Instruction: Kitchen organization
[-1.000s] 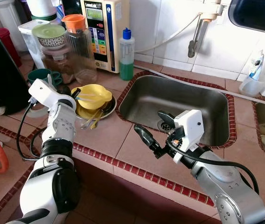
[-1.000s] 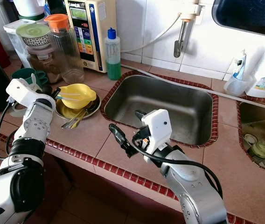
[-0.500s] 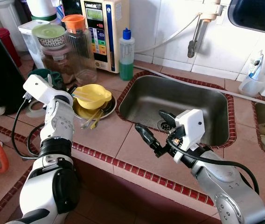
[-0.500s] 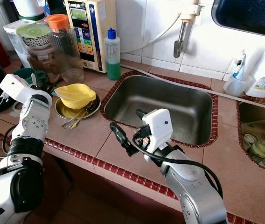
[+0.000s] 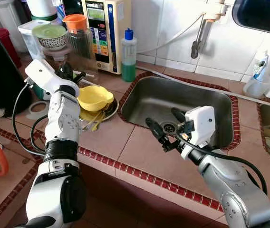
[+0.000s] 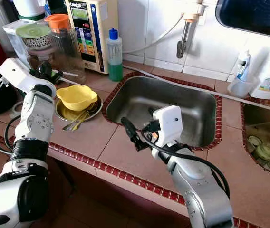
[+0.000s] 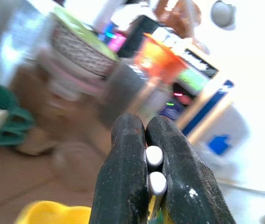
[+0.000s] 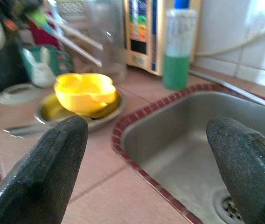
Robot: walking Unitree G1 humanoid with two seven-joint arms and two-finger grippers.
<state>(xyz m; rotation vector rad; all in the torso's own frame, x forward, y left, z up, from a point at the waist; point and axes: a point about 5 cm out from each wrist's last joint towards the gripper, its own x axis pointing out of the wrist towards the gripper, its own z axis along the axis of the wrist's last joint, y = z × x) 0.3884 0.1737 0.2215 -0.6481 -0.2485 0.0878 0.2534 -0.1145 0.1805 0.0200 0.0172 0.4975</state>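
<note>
Left gripper raised above the yellow plastic bowl, jaws pinched on two pale chopsticks. Bowl sits on a round metal plate. Right gripper jaws spread wide, empty, over the tiled bench at the steel sink.

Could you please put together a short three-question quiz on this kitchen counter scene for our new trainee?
1. True or false: the right gripper holds the yellow bowl.
2. What is the left gripper shut on?
A. a pair of pale chopsticks
B. the green soap bottle
C. a spoon
3. Fill in: the yellow bowl sits on a metal ____, left of the sink.

Key
1. False; it is open and holds nothing, near the sink's front rim.
2. A
3. plate
</note>
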